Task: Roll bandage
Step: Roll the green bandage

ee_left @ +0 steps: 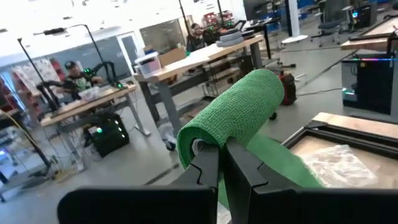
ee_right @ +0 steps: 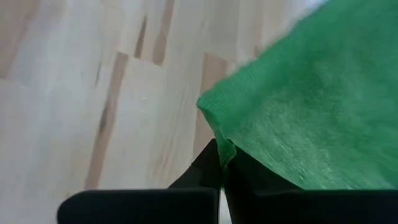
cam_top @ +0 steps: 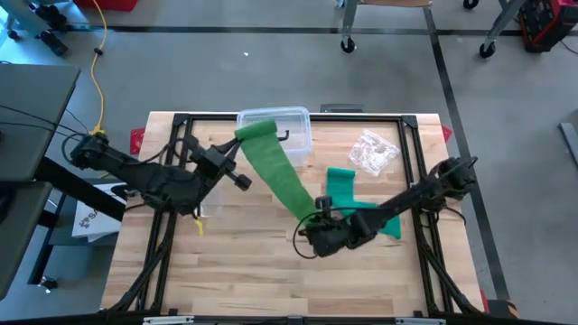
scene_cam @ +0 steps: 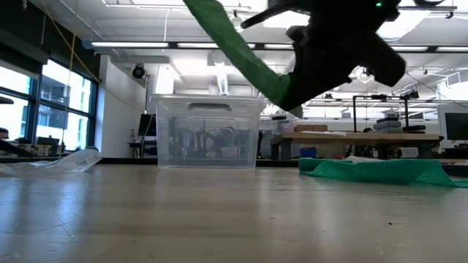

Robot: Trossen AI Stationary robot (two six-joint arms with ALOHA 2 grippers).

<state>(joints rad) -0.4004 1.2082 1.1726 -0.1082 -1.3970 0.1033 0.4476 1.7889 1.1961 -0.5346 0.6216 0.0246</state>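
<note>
- The bandage (cam_top: 282, 171) is a long green strip stretched in the air between the two arms, from near the clear plastic box (cam_top: 287, 125) at the back of the table down towards the middle, with a separate teal-green one lying loose on the wood (cam_top: 357, 194) to the right.
- It looks light, soft and stretchy, a crinkled fabric that will sag, twist and fold over itself unless kept a little taut; nothing about it seems fragile or slippery.
- The rolled-up end (ee_left: 239, 115) sits just beyond the left claw (ee_left: 222, 163), whose fingers are pressed together on the roll's core, so that is the firm place to hold.
- The right claw (ee_right: 222, 163) is pressed together on the strip's edge, pinching a small fold of fabric; the wooden table (ee_right: 93, 93) lies close beneath it.
- In the low view the right claw (scene_cam: 314, 69) hangs above the table with the strip rising away from it.
- A better hold for guiding, I judge, is flat across the strip's width rather than one corner, since an edge pinch lets it bunch.
- A crumpled clear wrapper (cam_top: 375, 152) lies near the back right, well apart from both claws.
</note>
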